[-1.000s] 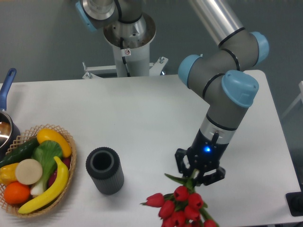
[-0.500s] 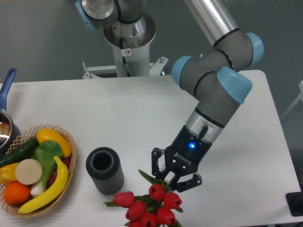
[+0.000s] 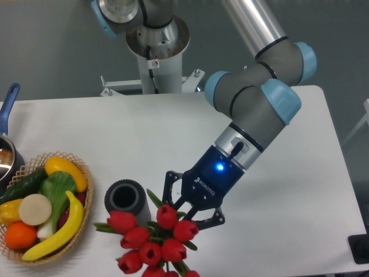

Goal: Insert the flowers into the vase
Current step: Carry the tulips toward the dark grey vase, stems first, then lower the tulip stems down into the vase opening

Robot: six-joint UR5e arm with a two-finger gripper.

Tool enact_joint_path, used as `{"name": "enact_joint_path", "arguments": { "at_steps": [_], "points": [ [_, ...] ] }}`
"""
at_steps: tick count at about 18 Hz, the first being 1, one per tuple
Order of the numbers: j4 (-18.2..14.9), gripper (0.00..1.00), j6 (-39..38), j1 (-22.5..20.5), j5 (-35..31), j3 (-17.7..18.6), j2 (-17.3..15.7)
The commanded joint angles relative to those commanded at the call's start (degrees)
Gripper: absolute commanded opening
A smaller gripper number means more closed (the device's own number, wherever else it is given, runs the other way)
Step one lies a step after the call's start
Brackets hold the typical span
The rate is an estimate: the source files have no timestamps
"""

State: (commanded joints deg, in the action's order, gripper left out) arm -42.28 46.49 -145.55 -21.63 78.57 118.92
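The flowers (image 3: pixel 151 239), a bunch of red tulips with green stems and leaves, hang near the table's front edge, just right of the vase. My gripper (image 3: pixel 185 209) is shut on their stems, with the blooms pointing toward the camera and down-left. The leftmost tulip overlaps the lower part of the vase (image 3: pixel 124 206), a short dark ribbed cylinder standing upright with its round mouth showing. The stem ends are hidden behind the blooms and the gripper.
A wicker basket (image 3: pixel 79 162) with yellow, green and orange fruit and vegetables sits at the front left, close to the vase. A blue-handled metal pot (image 3: pixel 7 148) is at the left edge. The robot base (image 3: pixel 155 52) stands behind the table.
The arm has swung left along the front of the table, carrying the tulips from the right to beside the vase. The vase and basket have not moved.
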Motion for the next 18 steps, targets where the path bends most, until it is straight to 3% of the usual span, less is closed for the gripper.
{"name": "enact_joint_path", "arguments": {
  "at_steps": [8, 16, 18],
  "points": [
    [0.0, 0.02, 0.35, 0.96, 3.96, 0.78, -3.78],
    [0.0, 0.04, 7.29, 1.85, 5.81, 11.67, -10.72],
    [0.09, 0.04, 8.26, 2.02, 5.81, 13.01, -11.6]
  ]
}}
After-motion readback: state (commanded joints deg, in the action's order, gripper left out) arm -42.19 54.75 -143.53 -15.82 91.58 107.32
